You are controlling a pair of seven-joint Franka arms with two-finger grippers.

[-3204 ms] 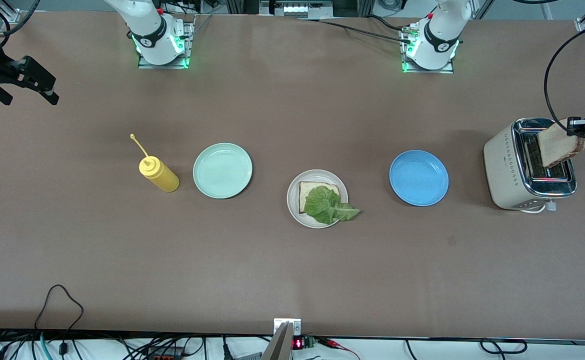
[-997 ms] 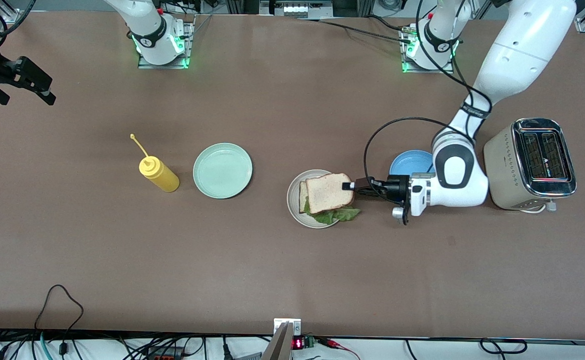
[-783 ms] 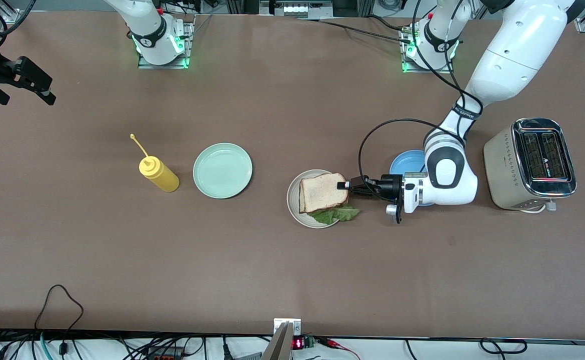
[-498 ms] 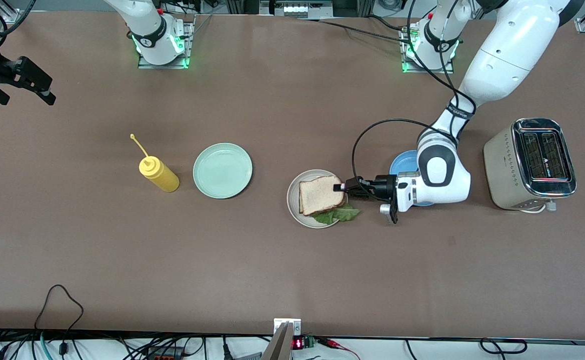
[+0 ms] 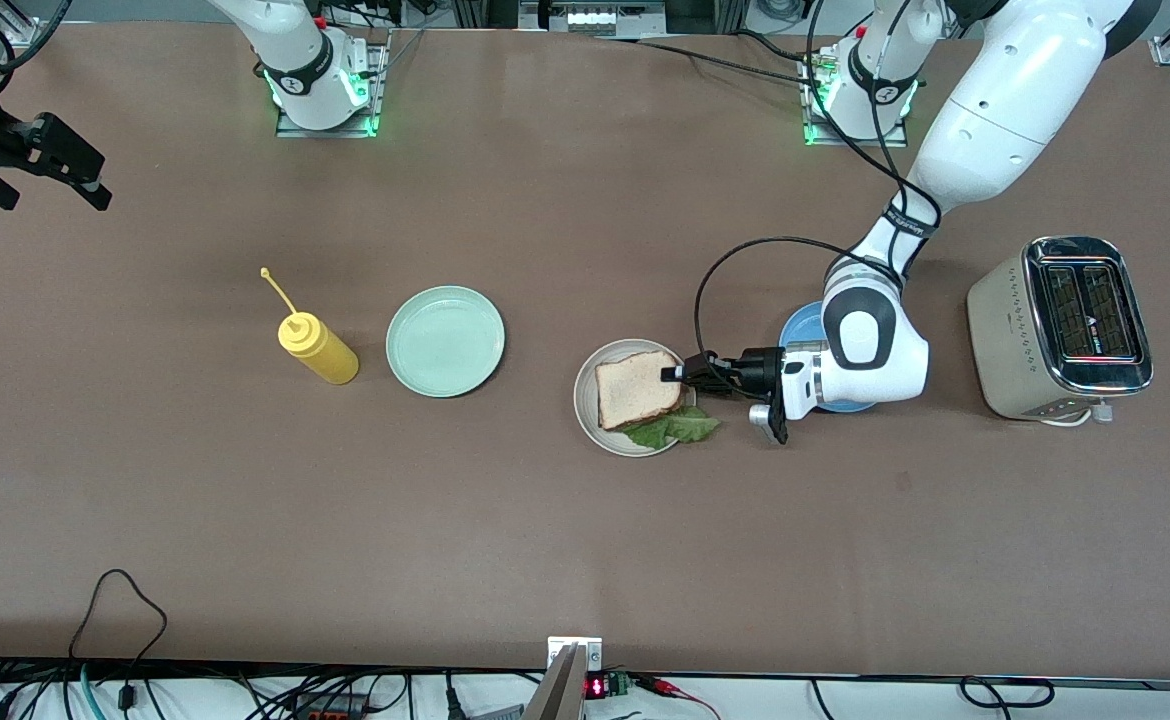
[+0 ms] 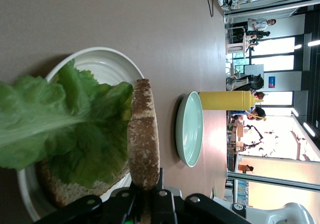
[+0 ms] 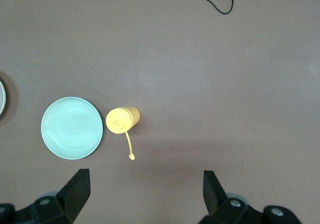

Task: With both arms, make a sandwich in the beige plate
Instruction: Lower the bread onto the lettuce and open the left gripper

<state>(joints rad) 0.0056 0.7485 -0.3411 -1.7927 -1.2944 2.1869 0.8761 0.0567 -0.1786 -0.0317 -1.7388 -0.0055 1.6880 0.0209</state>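
The beige plate (image 5: 585,412) holds a bread slice (image 6: 65,196) with a green lettuce leaf (image 5: 675,430) on it. My left gripper (image 5: 673,374) is shut on the edge of a second bread slice (image 5: 637,389) and holds it flat, low over the lettuce and the lower slice. In the left wrist view the held slice (image 6: 143,134) shows edge-on between the jaws of the left gripper (image 6: 145,186), with the lettuce (image 6: 65,129) and plate (image 6: 107,63) close beside it. My right gripper (image 5: 95,190) waits, open and empty, high over the right arm's end of the table; it also shows in the right wrist view (image 7: 145,174).
A pale mint-green plate (image 5: 445,341) and a yellow squeeze bottle (image 5: 318,349) stand toward the right arm's end. A blue plate (image 5: 807,325) lies partly under the left arm. A toaster (image 5: 1060,327) stands at the left arm's end.
My left gripper carried the bread slice from the toaster to the beige plate and lowered it over the lettuce. The right arm has not moved.
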